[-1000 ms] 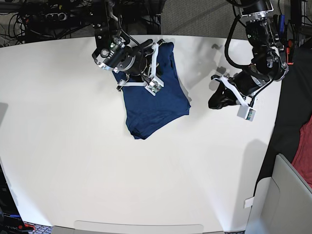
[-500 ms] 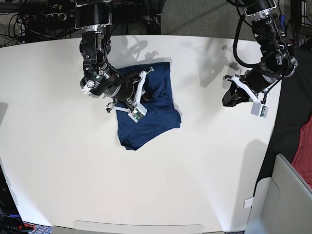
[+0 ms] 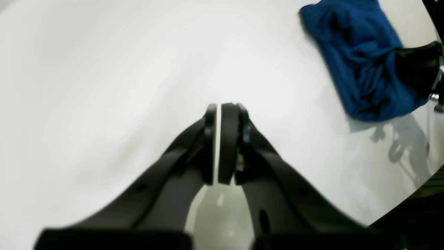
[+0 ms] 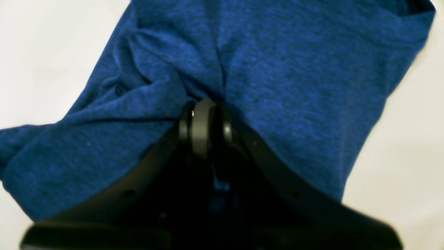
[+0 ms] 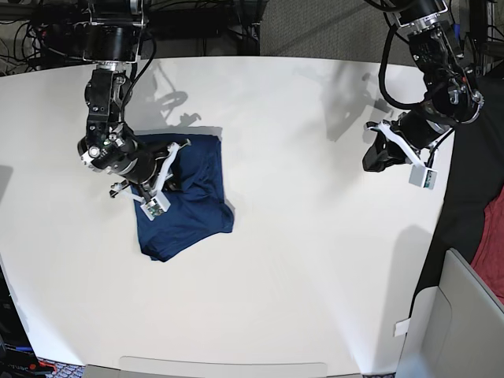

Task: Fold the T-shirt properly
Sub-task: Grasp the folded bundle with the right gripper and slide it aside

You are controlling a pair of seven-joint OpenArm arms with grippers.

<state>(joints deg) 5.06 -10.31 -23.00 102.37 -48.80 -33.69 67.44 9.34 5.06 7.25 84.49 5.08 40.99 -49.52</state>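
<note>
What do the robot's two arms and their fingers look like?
Both arms are black and jointed. The right gripper and left gripper each carry a white bracket with a small camera. The fingers are matte black, long and tapered with flat rounded pads. Black cables loop along the left arm.

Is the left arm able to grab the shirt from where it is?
Probably not yet. The left end effector hangs shut, far across the bare table from the shirt. Nothing blocks the way, but the right end effector already pinches it.

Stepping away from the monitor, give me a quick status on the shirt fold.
Right end effector shut on the T-shirt, bunched on the table. Left end effector shut, empty, off to the side. Nothing in the way.
</note>
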